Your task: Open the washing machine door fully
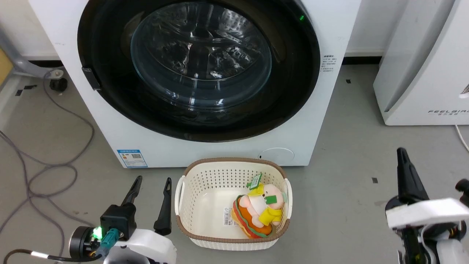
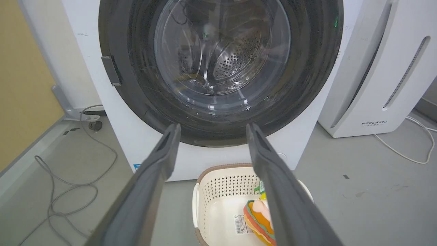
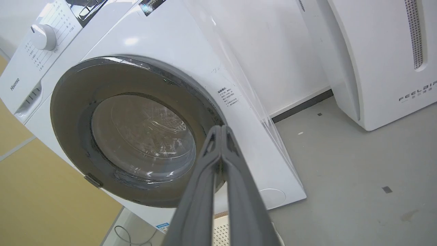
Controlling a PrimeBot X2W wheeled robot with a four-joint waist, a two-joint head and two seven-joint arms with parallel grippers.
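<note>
Glossy black round washing machine door, closed.
Our left gripper, seven o'clock, released; right gripper, four o'clock, clenched empty.

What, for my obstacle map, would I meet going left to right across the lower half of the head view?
On the floor, grey cables → left gripper, open → white basket → right gripper, shut.
</note>
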